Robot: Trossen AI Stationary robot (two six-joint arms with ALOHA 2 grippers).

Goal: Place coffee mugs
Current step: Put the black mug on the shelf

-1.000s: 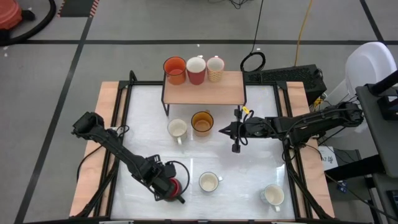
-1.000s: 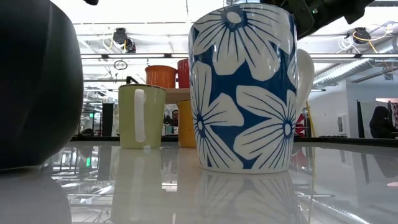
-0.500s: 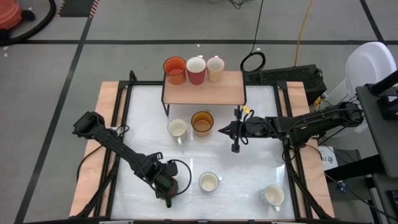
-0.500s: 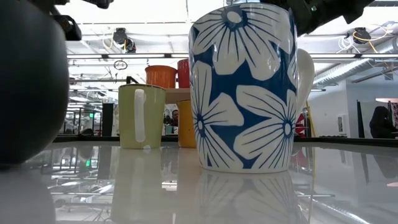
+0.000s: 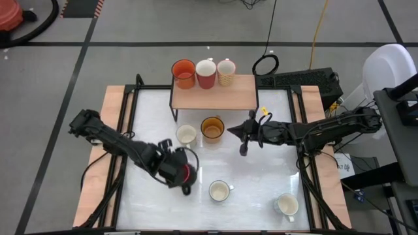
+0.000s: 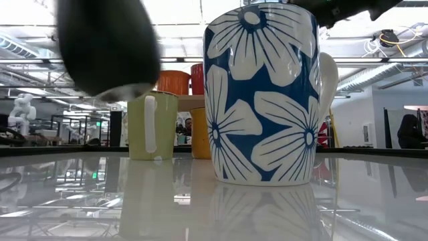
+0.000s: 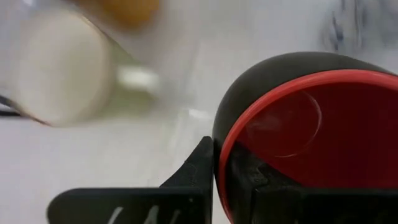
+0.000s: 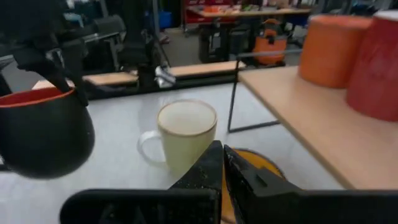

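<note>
Here, in the overhead view, the left gripper (image 5: 185, 177) sat lower left of centre, clamped on the rim of a black mug (image 5: 183, 173) with a red inside. Its wrist view showed one finger (image 7: 199, 171) outside the wall and the other inside the red bowl, a pinch that probably lets the mug hang steady while carried. In the table-level view the mug appeared as a dark rounded shape in the upper left with its base clear of the tabletop, so it seemed lifted off the table.

The right gripper (image 5: 244, 134) waited just right of centre, fingers shut and holding nothing, near the amber mug (image 5: 212, 128).

A small wooden shelf (image 5: 225, 96) stood at upper centre. Along its far edge sat an orange mug (image 5: 183, 74), a red mug (image 5: 206, 73) and a pale patterned mug (image 5: 226, 72), side by side in a neat row; the bare front of the shelf suggested more were meant to go there.

Still on the white table (image 5: 274, 170) were a cream mug (image 5: 187, 136) beside the amber one, below the shelf, a blue-flowered mug (image 5: 219, 190) at lower centre, and a white mug (image 5: 287, 205) at lower right. The flowered one filled the table-level view, white petals on deep blue, handle to the right.
</note>
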